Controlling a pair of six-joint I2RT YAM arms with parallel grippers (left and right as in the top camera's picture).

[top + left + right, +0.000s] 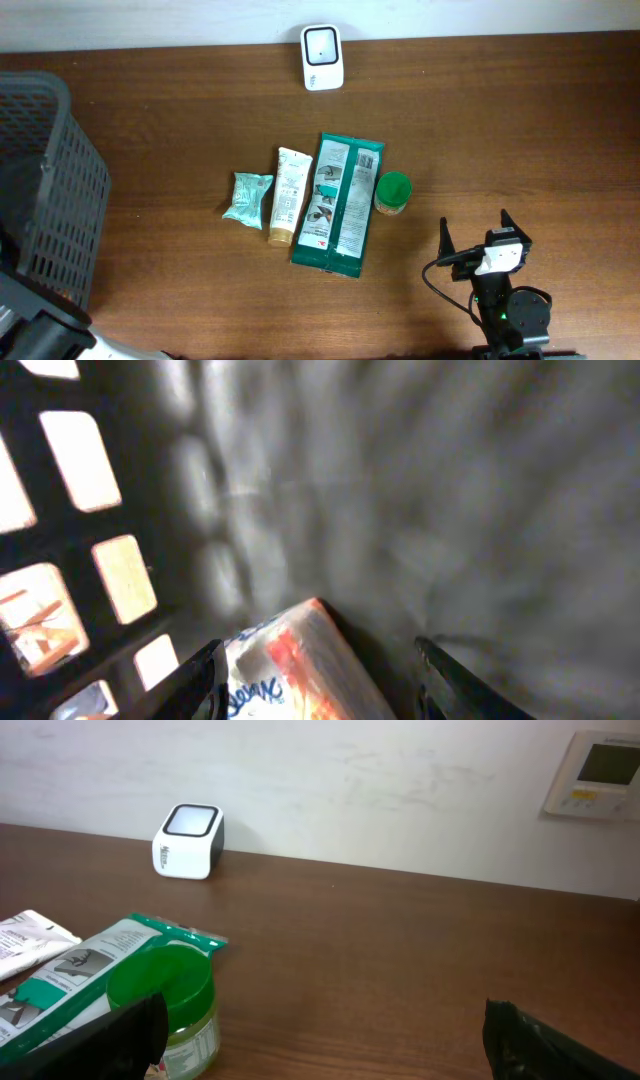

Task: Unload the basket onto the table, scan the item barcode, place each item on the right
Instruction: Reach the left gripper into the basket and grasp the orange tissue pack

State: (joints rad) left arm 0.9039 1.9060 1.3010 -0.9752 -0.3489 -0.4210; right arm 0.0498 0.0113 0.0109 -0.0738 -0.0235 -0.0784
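**Left gripper inside the basket around a package; right gripper wide open over the table**

Overhead view: A dark wooden table [520, 120] seen from above. A grey mesh basket [70, 200] stands at the left edge. A small white scanner [322, 57] sits at the far edge, near the middle. Four items lie in a row at the centre: a small teal packet [247, 198], a white tube [288, 195] just beside it, a long green pack [340, 203] touching the tube, and a jar with a green lid [392, 192] against the pack's right side. The right gripper [474, 222] is near the lower right, well apart from the jar, its two black fingers spread wide with nothing between them. The left gripper is not visible here.

Left wrist view: A blurred look inside the basket, with its dark wall [90, 525] and bright openings on the left. The left gripper [318, 650] has its fingers [195, 685] apart, and a white package [290, 660] with blue and red print lies between them. It sits close against the left-hand finger in this picture. Whether the jaws press on it cannot be told.

Right wrist view: The right gripper [325, 1010] shows open jaws, empty, low over the table. The jar [165, 1000] and the green pack [80, 975] lie just ahead on the left of the picture. The scanner [187, 842] stands farther back by a pale wall, which carries a wall panel [597, 775] at upper right.
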